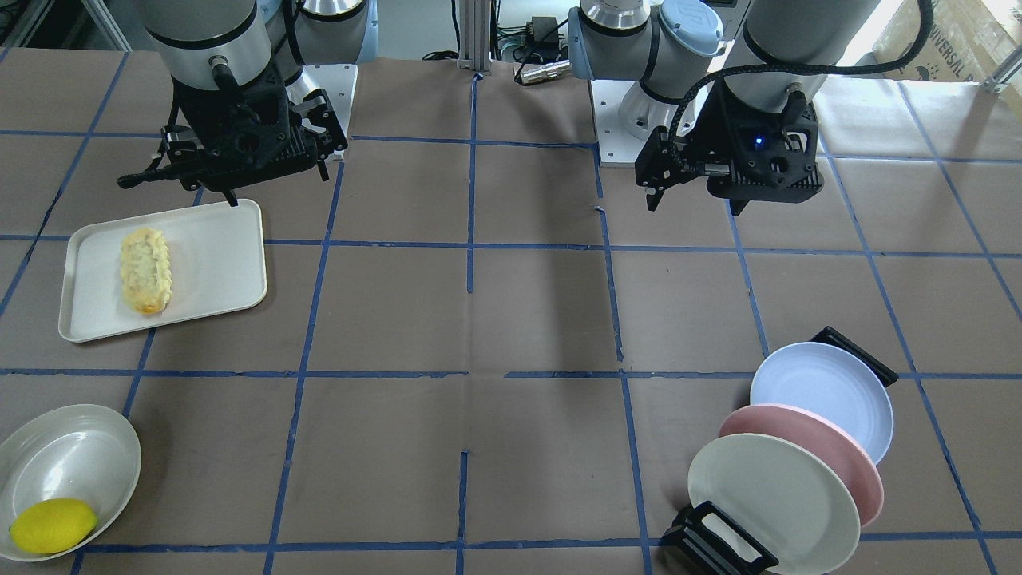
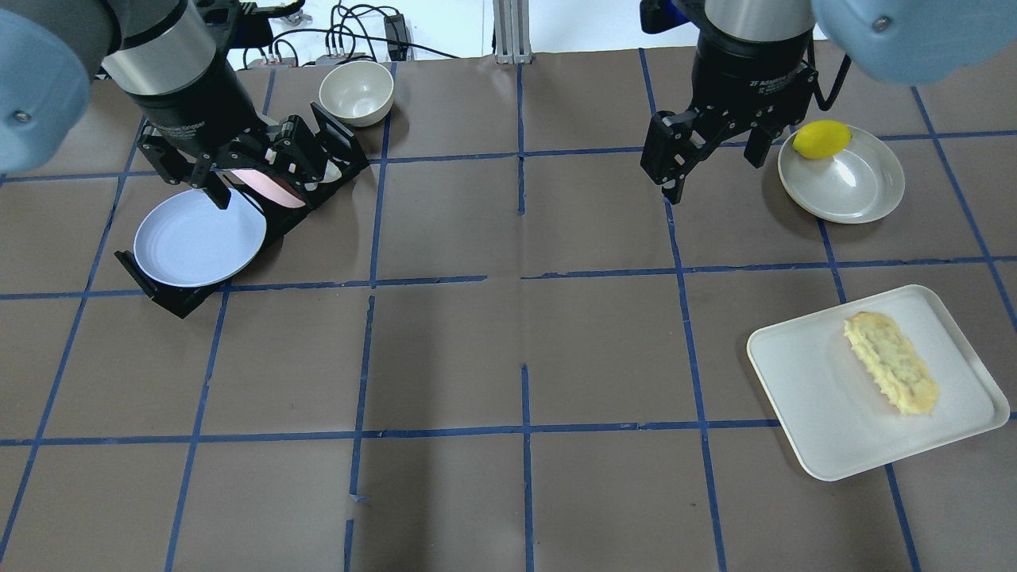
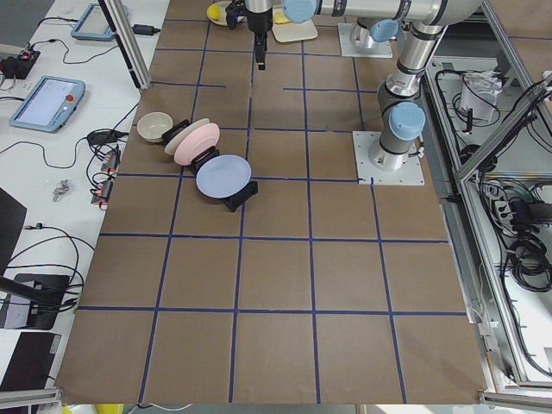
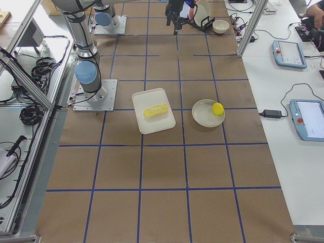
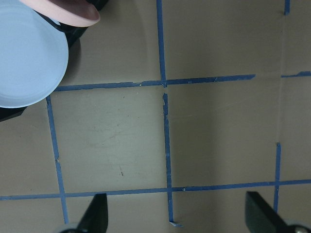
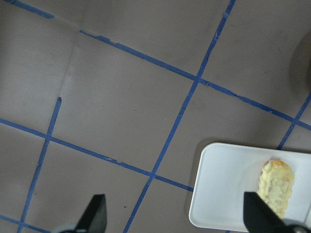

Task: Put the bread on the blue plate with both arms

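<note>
I have both grippers spread wide and empty, the left gripper (image 5: 180, 219) near the black rack (image 1: 718, 545) where the blue plate (image 1: 822, 399) leans by the operators' edge, the right gripper (image 6: 175, 219) raised clear of the bread (image 1: 146, 270) on its white tray (image 1: 215, 267) toward the robot's edge, bare tabletop (image 1: 519, 319) between, the pink plate (image 1: 848, 457) half hidden.

Robotics lab: taped-grid table (image 3: 276, 276), aluminium framing (image 4: 252, 28), teach pendants (image 4: 308, 119), cables (image 3: 517, 241).

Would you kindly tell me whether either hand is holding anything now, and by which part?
Nothing is held. Both the left hand and the right hand are open and empty; the bread lies untouched on the white tray.
</note>
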Controlling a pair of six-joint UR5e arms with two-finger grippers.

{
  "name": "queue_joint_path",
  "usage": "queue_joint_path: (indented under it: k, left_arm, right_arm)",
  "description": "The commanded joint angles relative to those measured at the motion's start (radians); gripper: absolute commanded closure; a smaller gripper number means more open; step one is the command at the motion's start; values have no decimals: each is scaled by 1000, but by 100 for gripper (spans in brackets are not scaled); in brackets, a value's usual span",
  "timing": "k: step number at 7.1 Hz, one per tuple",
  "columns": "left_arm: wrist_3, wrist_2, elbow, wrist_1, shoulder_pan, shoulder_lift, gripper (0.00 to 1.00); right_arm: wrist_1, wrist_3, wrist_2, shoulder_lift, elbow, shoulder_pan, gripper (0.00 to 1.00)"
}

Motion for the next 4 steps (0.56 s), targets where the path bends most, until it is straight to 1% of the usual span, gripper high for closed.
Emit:
queue_joint_path:
  k: [1, 2, 3, 4]
  left_arm:
    - [-5, 0, -7, 3, 0, 9, 0]
    - [1, 0, 7, 4, 3, 2, 0]
    - [5, 0, 14, 4, 8, -8, 0]
    - [8, 2, 14, 3, 14, -9, 0]
  right_arm:
    - [11, -46, -17, 1, 3, -45, 0]
    - [73, -110, -7, 1, 6, -94, 3]
    - [72, -167, -7, -1, 37, -140, 3]
    - [61, -175, -16, -11, 65, -148, 3]
